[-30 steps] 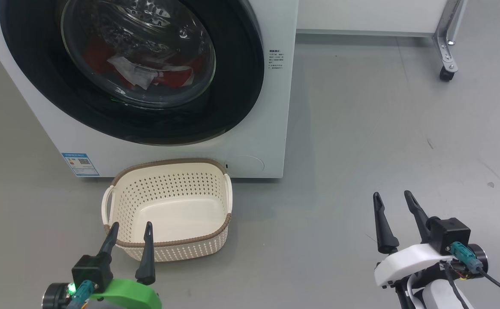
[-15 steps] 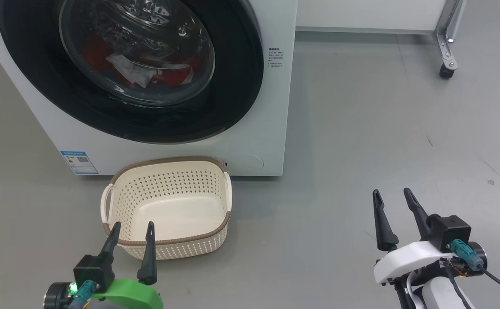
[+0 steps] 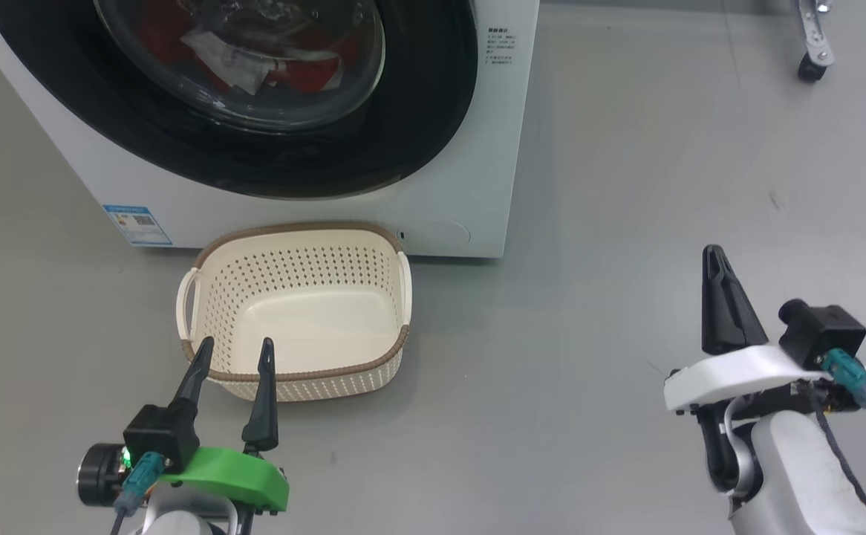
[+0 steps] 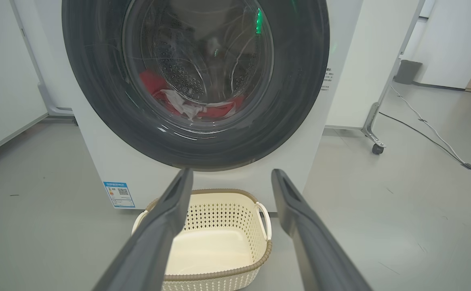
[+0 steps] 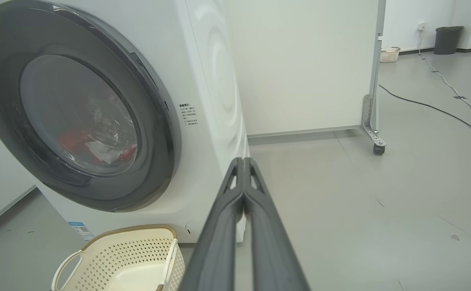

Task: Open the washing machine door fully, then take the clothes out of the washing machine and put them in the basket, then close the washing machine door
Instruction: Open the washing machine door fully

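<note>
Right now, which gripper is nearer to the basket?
Left. The left gripper is open, just before the near rim of the basket. The right gripper is shut and stands well off to the basket's right.

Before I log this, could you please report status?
Left gripper open, right gripper shut, both empty. Washing machine door closed, clothes inside. Basket empty, below the door.

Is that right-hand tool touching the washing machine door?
Apart. The head view shows the right tool well off to the side of the washing machine door, with a wide stretch of floor between them.
</note>
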Controlling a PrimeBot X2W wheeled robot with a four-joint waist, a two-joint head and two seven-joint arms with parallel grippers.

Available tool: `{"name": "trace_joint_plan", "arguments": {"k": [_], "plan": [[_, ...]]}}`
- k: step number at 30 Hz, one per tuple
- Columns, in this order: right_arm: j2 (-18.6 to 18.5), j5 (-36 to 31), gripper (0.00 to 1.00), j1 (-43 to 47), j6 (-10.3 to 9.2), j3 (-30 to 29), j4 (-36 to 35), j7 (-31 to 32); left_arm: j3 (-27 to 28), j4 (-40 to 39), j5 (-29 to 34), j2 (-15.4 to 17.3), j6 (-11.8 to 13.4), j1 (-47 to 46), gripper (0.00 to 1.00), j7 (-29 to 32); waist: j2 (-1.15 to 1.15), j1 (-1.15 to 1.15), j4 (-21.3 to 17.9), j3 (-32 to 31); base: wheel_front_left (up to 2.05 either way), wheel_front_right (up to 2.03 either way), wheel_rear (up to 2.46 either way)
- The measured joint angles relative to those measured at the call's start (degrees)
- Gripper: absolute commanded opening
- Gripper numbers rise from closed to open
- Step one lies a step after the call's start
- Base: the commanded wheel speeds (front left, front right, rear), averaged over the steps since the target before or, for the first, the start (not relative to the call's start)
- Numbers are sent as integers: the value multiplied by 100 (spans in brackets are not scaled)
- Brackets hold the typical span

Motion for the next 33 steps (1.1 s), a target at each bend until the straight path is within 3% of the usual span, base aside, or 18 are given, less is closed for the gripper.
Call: {"name": "trace_joint_plan", "arguments": {"k": [14, 27, 33], "plan": [[-405, 485, 0, -1513, 157, -368, -286, 720, -234, -264, -188, -2, 0, -576, 100, -7, 0, 0, 316, 868, 0, 0, 0], [-304, 1989, 0, -3506, 189, -976, -453, 1862, -603, -443, -412, -8, 20, -1149, 100, -8, 0, 0, 683, 1863, 0, 0, 0], [-289, 2640, 0, -4349, 11, -1236, -201, 2477, -758, -465, -560, -11, 47, -1427, 100, -8, 0, 0, 926, 2348, 0, 0, 0]]}}
